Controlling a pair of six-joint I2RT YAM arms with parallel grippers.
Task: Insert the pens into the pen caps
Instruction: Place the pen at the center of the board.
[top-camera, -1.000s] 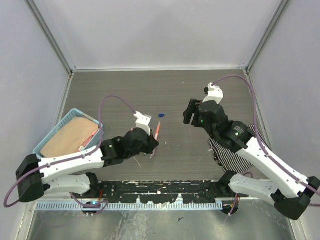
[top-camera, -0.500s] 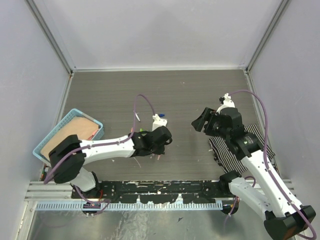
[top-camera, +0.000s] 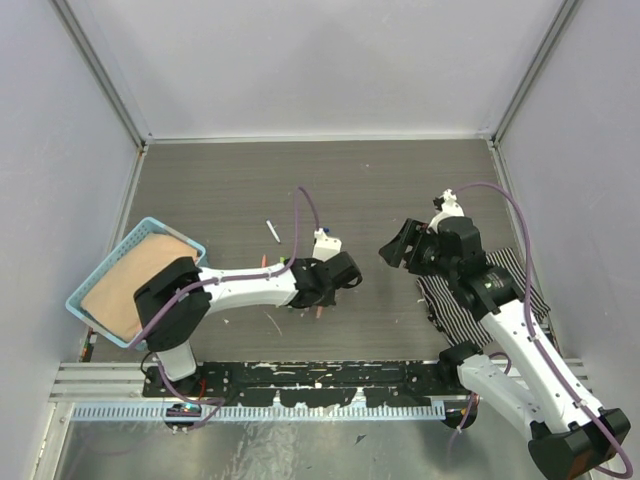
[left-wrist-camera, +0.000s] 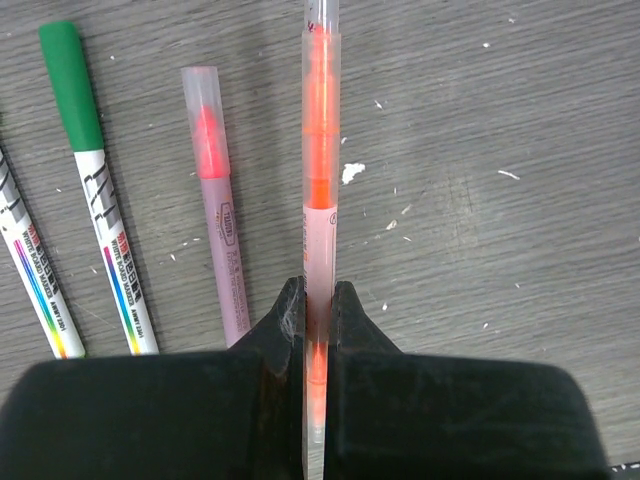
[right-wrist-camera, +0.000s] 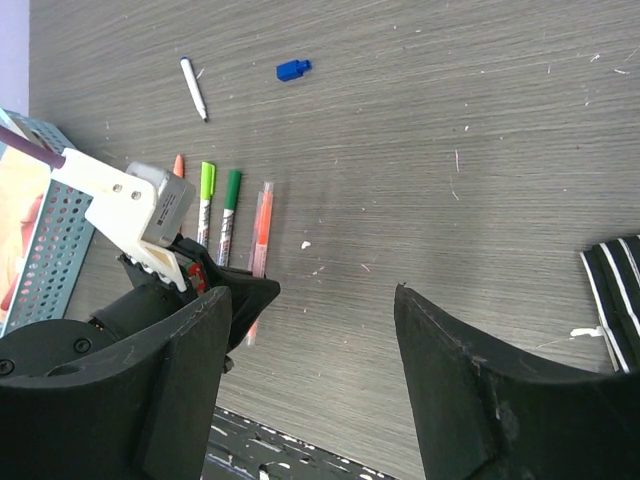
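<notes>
My left gripper (left-wrist-camera: 318, 296) is shut on a translucent orange pen (left-wrist-camera: 320, 150), which points straight away from the jaws just over the table. Beside it lie a pink pen (left-wrist-camera: 222, 230) and a green-capped white pen (left-wrist-camera: 96, 200). From the right wrist, the orange pen (right-wrist-camera: 262, 222) lines up with a dark green pen (right-wrist-camera: 230, 205) and a light green pen (right-wrist-camera: 206, 192). Farther back lie a blue pen cap (right-wrist-camera: 293, 70) and a white pen (right-wrist-camera: 193, 88). My right gripper (right-wrist-camera: 320, 335) hangs open over bare table to the right of the left gripper (top-camera: 318, 298), holding nothing.
A blue basket (top-camera: 150, 222) with a tan pad stands at the left edge. A striped cloth (top-camera: 505, 285) lies under the right arm. The white pen (top-camera: 272, 231) lies alone behind the left arm. The metal rail (top-camera: 320, 372) runs along the near edge.
The left arm has come down toward the table with its gripper still shut, uncovering the white pen behind it. The right gripper has also come down.
</notes>
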